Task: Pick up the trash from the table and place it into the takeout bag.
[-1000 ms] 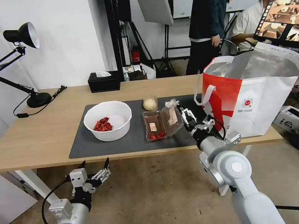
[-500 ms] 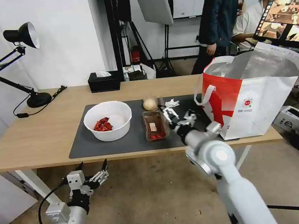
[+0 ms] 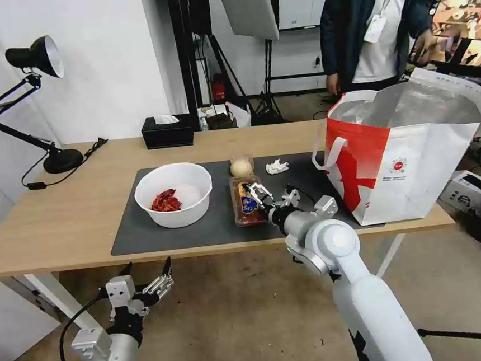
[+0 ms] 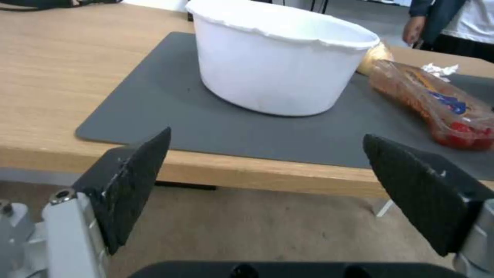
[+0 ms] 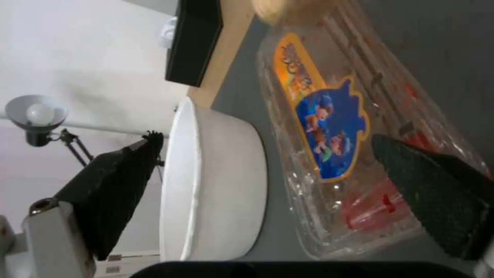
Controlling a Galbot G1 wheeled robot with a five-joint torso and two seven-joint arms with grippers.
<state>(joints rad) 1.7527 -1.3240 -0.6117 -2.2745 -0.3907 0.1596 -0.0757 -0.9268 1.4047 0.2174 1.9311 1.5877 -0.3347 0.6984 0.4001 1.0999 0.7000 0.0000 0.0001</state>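
1. Table (image 3: 85,205) carries a dark mat; the takeout bag (image 3: 418,153) stands open at its right end.
2. White bowl (image 3: 173,195) sits toward the mat's left end, light and rigid by the look of it.
3. Clear tray (image 3: 247,208), closed, lies just right of the bowl; probably thin, slippery, easily crushed, so best pinched across its long sides.
4. Right gripper (image 3: 259,194) hovers at the tray, jaws spread wide.
5. Left gripper (image 3: 150,275) waits open below the front edge.
6. Pale round item and tissue (image 3: 277,166) sit near the mat's back edge.
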